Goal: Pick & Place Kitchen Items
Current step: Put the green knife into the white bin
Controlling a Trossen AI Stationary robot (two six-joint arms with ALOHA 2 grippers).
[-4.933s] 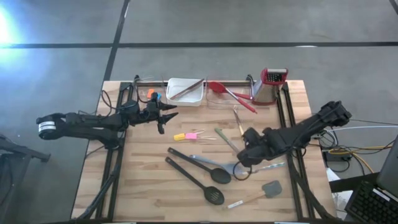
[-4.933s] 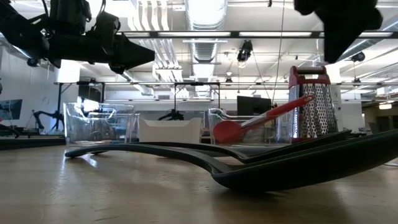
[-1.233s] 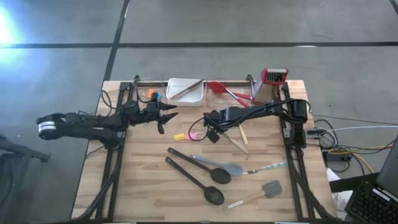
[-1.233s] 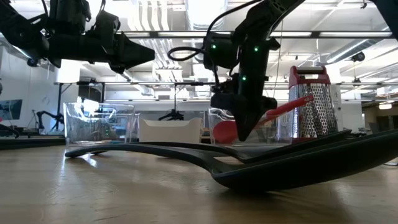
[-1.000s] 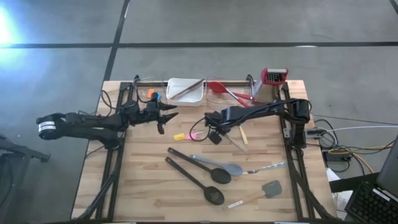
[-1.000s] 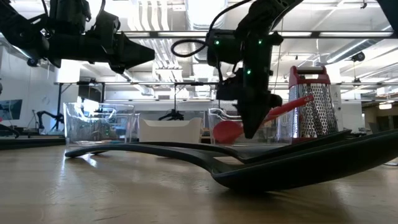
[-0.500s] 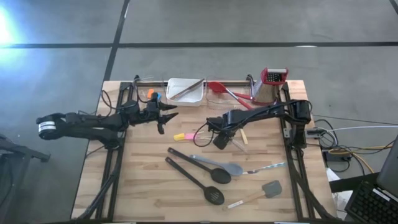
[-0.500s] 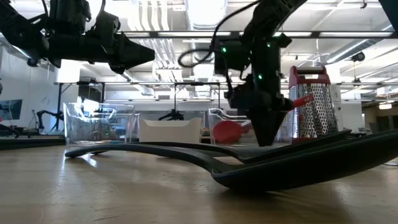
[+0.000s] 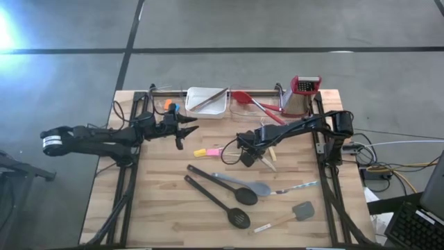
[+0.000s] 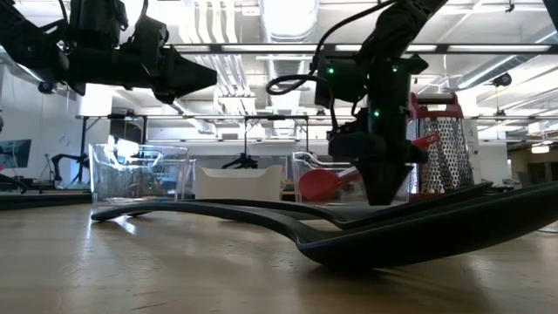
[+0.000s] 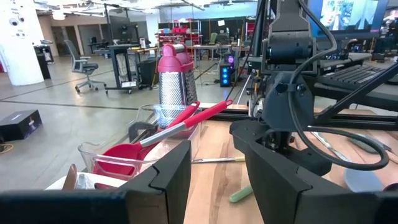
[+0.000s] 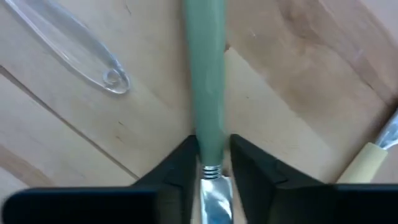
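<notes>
Right wrist view: right gripper (image 12: 210,163) jaws narrow around the green handle (image 12: 206,74), probably pinching it for a lift. Left gripper (image 9: 186,128) waits upper left, jaws parted, empty.

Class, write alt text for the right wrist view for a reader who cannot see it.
The right gripper straddles a green-handled utensil lying on the wooden table, one finger on each side of the handle. A clear plastic handle and a cream handle lie nearby.
</notes>
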